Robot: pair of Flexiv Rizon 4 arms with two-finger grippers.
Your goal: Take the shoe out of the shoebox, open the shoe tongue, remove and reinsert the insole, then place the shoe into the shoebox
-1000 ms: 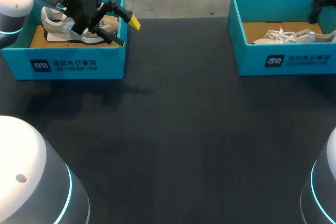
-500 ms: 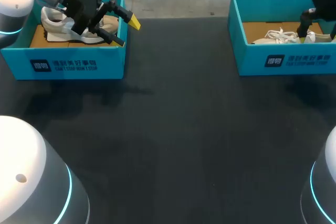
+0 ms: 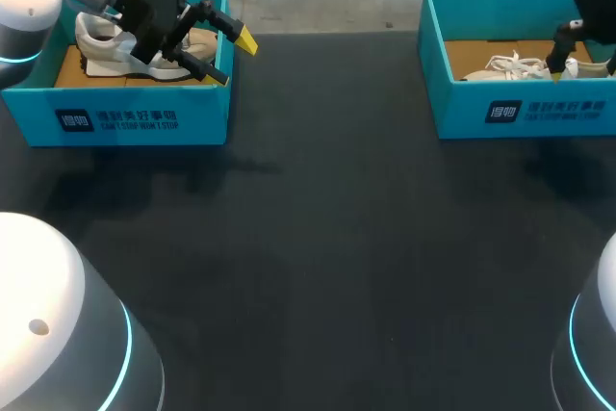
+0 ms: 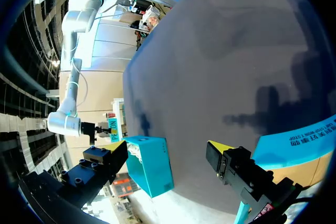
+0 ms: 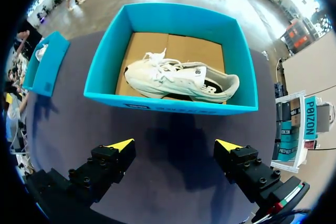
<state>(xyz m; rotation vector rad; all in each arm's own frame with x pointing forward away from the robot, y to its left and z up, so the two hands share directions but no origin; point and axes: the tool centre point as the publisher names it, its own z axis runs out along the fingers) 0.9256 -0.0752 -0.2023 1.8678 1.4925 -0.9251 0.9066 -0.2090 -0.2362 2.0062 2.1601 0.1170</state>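
The black table [image 3: 318,257] holds two blue-green boxes. The right shoebox [image 3: 525,113] and the left box [image 3: 125,122] both have black writing on the front wall. A white shoe [image 5: 178,80] lies in the right shoebox. Its long side runs along the front wall, and its toe points toward the left box. A second shoe [image 3: 96,43] sits in the left box, partly hidden by the left gripper [image 3: 231,55]. That gripper's fingers are spread wide and hold nothing. The right gripper [image 5: 175,145] hangs above the right shoebox, also wide apart and holding nothing.
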